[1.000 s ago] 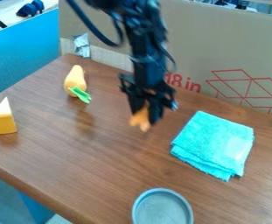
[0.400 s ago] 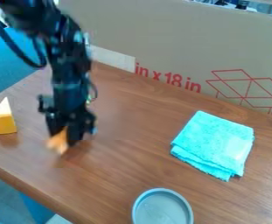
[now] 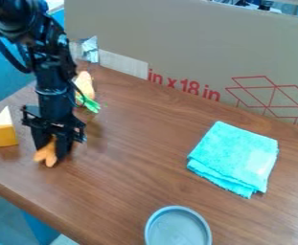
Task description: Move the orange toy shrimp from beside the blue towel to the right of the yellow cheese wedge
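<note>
The black gripper [image 3: 51,149] hangs over the left part of the wooden table, low above the surface, its fingers closed around an orange object [image 3: 47,154]. That object's lower end pokes out between the fingertips, and its upper part is hidden by them. Just left of the gripper stands a yellow wedge with a white top [image 3: 4,129]. Behind the arm lies a yellow-orange toy vegetable with green leaves [image 3: 85,87], partly covered by the arm.
A folded turquoise cloth [image 3: 234,158] lies on the right of the table [image 3: 138,162]. A round grey dish [image 3: 178,229] sits at the front edge of the view. Along the back stands a large cardboard box [image 3: 196,48].
The arm has swung from the middle of the table to the left, carrying the orange object, and is now beside the yellow wedge. The other things have stayed put.
</note>
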`<state>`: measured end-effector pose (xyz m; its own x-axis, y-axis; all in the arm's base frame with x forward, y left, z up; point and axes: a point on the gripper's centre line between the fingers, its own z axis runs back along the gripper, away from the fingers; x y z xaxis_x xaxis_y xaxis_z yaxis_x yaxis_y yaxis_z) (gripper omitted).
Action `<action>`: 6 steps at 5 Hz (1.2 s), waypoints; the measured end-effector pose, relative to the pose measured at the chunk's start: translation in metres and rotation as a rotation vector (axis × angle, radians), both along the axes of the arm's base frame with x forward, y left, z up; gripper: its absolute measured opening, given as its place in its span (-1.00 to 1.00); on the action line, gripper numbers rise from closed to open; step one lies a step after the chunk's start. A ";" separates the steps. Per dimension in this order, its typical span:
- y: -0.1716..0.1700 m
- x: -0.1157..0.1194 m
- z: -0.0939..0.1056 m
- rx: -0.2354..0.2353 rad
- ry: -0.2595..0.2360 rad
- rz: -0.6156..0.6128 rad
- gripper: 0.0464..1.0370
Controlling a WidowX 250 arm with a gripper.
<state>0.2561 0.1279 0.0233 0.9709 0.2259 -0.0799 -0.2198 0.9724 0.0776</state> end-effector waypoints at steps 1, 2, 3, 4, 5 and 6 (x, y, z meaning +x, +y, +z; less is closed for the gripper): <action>0.003 0.000 0.001 0.009 0.003 0.012 -0.08; 0.002 -0.001 0.001 0.005 0.003 0.015 0.03; -0.004 -0.007 0.002 -0.027 -0.006 0.029 0.67; -0.012 -0.006 0.025 -0.034 -0.099 0.012 0.95; -0.030 0.004 0.063 -0.010 -0.211 -0.049 0.95; -0.070 0.014 0.072 -0.034 -0.224 -0.159 0.94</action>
